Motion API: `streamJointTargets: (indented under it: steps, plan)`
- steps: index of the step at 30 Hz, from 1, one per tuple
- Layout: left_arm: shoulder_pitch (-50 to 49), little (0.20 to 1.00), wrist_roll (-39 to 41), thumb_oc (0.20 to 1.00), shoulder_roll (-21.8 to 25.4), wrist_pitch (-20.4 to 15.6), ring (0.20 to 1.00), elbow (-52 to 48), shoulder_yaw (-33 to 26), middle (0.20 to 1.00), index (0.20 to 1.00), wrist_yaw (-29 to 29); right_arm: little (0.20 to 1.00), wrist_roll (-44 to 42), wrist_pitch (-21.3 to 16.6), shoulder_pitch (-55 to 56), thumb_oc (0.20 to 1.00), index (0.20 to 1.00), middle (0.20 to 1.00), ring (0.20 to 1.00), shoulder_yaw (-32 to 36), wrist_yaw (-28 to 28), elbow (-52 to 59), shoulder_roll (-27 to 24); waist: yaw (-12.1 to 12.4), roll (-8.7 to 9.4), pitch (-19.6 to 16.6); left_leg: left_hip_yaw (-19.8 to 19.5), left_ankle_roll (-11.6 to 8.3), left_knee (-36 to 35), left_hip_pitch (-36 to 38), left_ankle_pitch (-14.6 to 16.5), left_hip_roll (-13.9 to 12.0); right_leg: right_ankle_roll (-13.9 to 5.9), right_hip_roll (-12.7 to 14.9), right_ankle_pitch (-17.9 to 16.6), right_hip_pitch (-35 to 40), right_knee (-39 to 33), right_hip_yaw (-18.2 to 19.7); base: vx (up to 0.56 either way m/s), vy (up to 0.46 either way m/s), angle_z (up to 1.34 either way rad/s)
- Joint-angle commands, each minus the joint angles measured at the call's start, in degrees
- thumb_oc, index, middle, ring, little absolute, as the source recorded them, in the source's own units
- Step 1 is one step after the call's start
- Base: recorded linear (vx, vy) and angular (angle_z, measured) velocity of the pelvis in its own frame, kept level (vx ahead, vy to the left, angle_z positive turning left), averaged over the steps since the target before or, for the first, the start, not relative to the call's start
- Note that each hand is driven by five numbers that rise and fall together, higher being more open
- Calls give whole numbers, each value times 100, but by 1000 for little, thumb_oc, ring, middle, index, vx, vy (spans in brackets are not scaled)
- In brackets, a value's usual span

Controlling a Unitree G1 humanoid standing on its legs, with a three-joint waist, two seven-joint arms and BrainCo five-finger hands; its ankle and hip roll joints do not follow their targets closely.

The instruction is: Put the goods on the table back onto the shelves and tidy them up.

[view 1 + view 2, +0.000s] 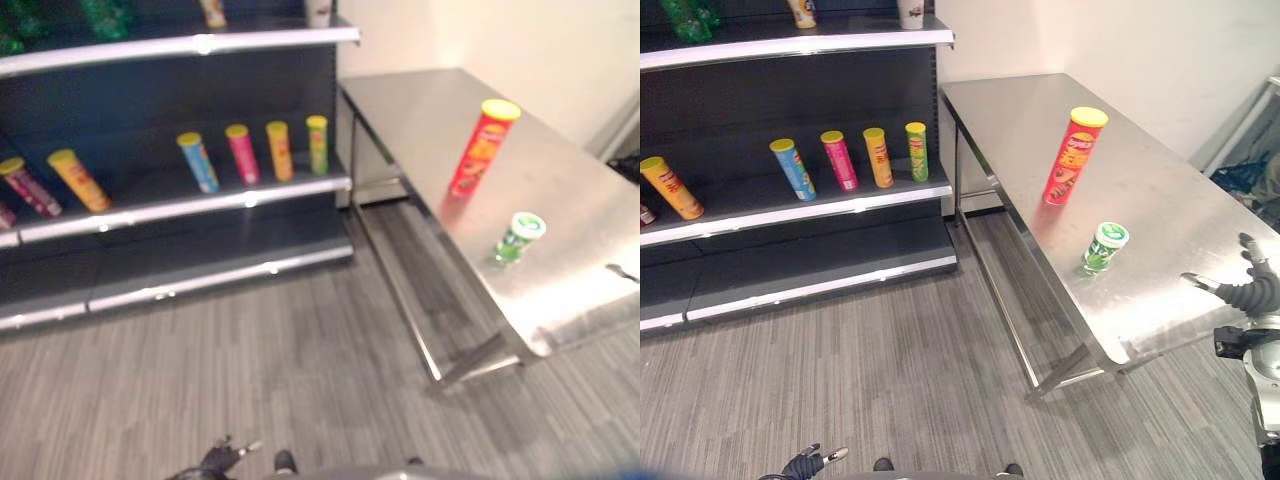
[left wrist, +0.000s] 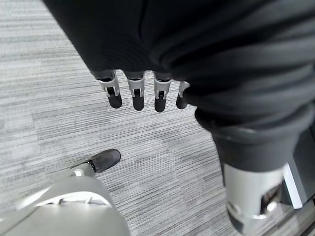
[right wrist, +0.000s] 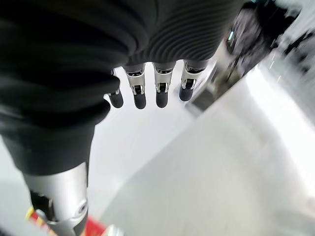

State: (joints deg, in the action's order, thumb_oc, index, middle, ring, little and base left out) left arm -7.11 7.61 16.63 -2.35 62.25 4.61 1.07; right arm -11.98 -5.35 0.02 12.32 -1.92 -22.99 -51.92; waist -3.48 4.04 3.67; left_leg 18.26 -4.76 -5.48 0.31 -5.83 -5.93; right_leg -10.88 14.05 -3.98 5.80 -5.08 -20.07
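Note:
On the steel table (image 1: 1020, 110) a tall red can with a yellow lid (image 1: 1074, 157) stands upright near the middle. A short green and white cup (image 1: 1104, 247) stands closer to the table's front edge. My right hand (image 1: 1250, 290) hovers over the table's near right part, well to the right of the cup, fingers straight and holding nothing, as the right wrist view's fingers (image 3: 160, 91) confirm. Well above the floor, far from the table, my left hand (image 1: 805, 463) hangs with its fingers (image 2: 135, 93) straight and holding nothing.
Left of the table stands a dark shelf unit (image 1: 820, 210). Its middle board carries several upright tilted cans, among them blue (image 1: 795, 168), pink (image 1: 840, 160), orange (image 1: 878, 157) and green (image 1: 917, 151). Green bottles (image 1: 685, 18) sit on the top board. Grey floor (image 1: 900, 370) lies between.

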Motion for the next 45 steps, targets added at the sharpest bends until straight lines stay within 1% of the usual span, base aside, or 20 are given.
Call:
streamJointTargets:
  steps: [1,2,7,15,22,23,24,25,28,35,39,41,44,45]
  plan:
    - [290,1000,-86,1000,167,-116,1000,-74,143,1000,1000,48,1000,0,-136,-851,1000,1000,1000,1000,-102,119,-181,-624,296,-167,287,79,-342,48,384,426,-320,-176,38,117,-50,240,-219,18,-62,18]
    - [263,1000,-54,1000,189,-116,1000,-88,151,1000,1000,78,1000,5,-119,-1015,1000,1000,1000,1000,-334,197,-315,-702,338,-183,306,38,-364,48,351,393,-336,-159,19,136,-41,229,-254,12,-69,10]
    - [203,1000,15,1000,237,-117,1000,-130,155,1000,1000,112,1000,18,-81,-1272,1000,1000,1000,1000,-680,302,-620,-785,440,-230,354,-59,-424,48,253,310,-378,-115,-39,183,5,193,-370,7,-51,16]
    - [165,1000,48,1000,218,-121,1000,-117,187,1000,1000,88,1000,234,-82,-1645,1000,1000,1000,1000,-1055,234,-903,-836,539,-293,343,-167,-480,48,197,248,-397,-68,-112,244,119,148,-537,19,-39,14]
    - [130,1000,61,1000,211,-122,1000,-192,243,1000,1000,59,1000,273,-89,-1797,1000,1000,1000,1000,-1193,190,-988,-794,611,-326,328,-230,-505,48,199,214,-421,-32,-159,284,213,115,-665,13,-26,9]
    - [118,1000,73,1000,210,-125,1000,-195,242,1000,1000,60,934,271,-84,-1824,934,934,934,934,-1234,217,-997,-788,621,-329,324,-235,-507,48,202,213,-424,-26,-170,289,227,105,-676,8,-20,10]
    - [119,1000,72,1000,209,-123,1000,-194,245,1000,1000,65,523,292,-79,-1831,523,523,523,523,-1265,230,-990,-787,625,-328,320,-239,-508,48,205,212,-425,-21,-177,293,236,103,-677,10,-17,4]
    - [111,1000,70,1000,209,-122,1000,-191,249,1000,1000,66,200,319,-79,-1838,200,200,200,200,-1281,230,-979,-794,631,-328,313,-239,-512,48,210,211,-425,-18,-187,297,249,95,-688,0,0,0]
    - [111,1000,73,1000,195,-117,1000,-180,240,1000,1000,56,200,371,-92,-1850,200,200,200,200,-1337,226,-902,-820,633,-318,314,-238,-522,48,233,211,-439,-7,-206,306,278,85,-707,0,0,0]
    - [101,1000,35,1000,175,-116,1000,-211,149,1000,1000,26,200,613,-168,-1524,200,200,200,200,-1004,117,-278,-955,595,-308,298,-225,-548,48,264,211,-484,15,-257,341,305,90,-726,0,0,0]
    - [79,1000,-9,1000,174,-108,1000,-208,85,1000,1000,5,200,746,-186,-1298,200,200,200,200,-754,55,70,-1026,572,-309,294,-202,-555,48,292,213,-514,27,-286,367,306,92,-712,0,-10,0]
    - [37,1000,-63,1000,170,-100,1000,-227,19,1000,1000,11,200,876,-237,-1063,200,200,200,200,-404,-38,485,-1112,523,-312,282,-157,-587,48,330,195,-586,57,-351,414,315,77,-694,1,-53,-1]
    - [37,1000,-70,1000,175,-100,1000,-230,-2,1000,1000,14,200,905,-257,-1004,200,200,200,200,-300,-65,594,-1142,521,-311,279,-147,-604,48,341,179,-616,72,-378,431,318,73,-684,4,-40,-1]
    - [26,1000,-81,1000,184,-110,1000,-254,-26,1000,1000,11,200,875,-307,-974,200,200,200,200,-151,-100,824,-1165,500,-315,274,-127,-631,48,354,156,-665,88,-420,463,321,55,-669,5,-61,-2]
